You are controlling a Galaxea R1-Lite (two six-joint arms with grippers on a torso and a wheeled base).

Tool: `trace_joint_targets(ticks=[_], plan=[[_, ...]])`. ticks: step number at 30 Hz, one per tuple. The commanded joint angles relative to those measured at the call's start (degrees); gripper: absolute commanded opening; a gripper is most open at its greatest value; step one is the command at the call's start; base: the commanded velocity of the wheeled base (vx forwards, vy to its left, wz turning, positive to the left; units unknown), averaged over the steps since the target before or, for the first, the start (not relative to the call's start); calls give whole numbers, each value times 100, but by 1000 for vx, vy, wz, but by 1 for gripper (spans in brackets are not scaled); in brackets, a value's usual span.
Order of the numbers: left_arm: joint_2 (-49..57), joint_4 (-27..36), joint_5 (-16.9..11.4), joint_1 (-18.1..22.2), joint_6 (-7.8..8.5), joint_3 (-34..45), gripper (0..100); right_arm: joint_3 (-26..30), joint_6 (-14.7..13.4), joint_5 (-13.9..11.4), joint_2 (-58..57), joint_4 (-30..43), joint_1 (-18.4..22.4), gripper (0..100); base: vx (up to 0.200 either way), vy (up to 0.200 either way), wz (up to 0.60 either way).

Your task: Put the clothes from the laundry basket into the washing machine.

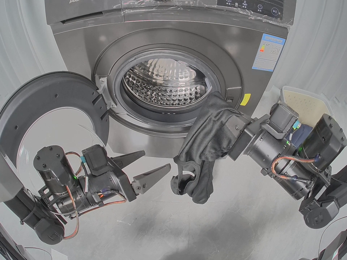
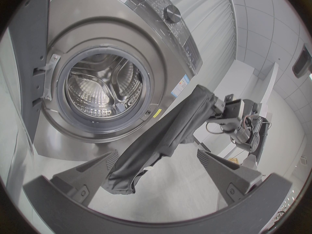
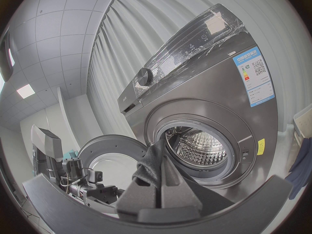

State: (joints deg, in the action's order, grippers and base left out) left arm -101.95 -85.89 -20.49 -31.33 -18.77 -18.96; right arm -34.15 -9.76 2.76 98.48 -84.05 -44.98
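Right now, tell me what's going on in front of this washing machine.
The right gripper is shut on a dark garment, holding it in front of the washing machine, whose door is swung open. The garment hangs below the drum opening and is not yet inside. The left gripper is open and empty, low beside the door. The laundry basket sits to the right, with a blue garment in it.

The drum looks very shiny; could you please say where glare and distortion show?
Head view: bright highlights on the drum and the film-wrapped control panel. Left wrist view: fisheye curves the washing machine, corners dark. Right wrist view: the ceiling light glares, the curtain bows.
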Motion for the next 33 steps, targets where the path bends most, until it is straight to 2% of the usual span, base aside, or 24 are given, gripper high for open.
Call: trace_joint_targets(ticks=[1,4,6,10,15,22,30,33], plan=[[-343,-138,-7,13,58,252,100,-13,1,-3,-48,-6,-2,0,0,0,0],[-475,-252,-7,13,128,358,100,-40,1,6,-57,-6,-2,0,0,0,0],[-589,-261,-16,4,251,454,100,-110,1,6,-57,3,-2,0,0,0,0],[-756,-261,-34,4,330,498,100,-180,1,6,-57,3,-2,0,0,0,0],[-932,-261,-43,4,339,525,100,-198,1,6,-57,3,-2,0,0,0,0],[-1389,-270,-104,-31,577,498,100,-233,1,6,-48,3,-10,0,0,0,0],[-1820,-279,-113,-101,594,287,100,-224,1,6,-65,21,-19,0,0,0,0],[-2092,-279,-104,-277,603,173,100,-224,-8,6,-57,21,-54,0,0,0,0]])
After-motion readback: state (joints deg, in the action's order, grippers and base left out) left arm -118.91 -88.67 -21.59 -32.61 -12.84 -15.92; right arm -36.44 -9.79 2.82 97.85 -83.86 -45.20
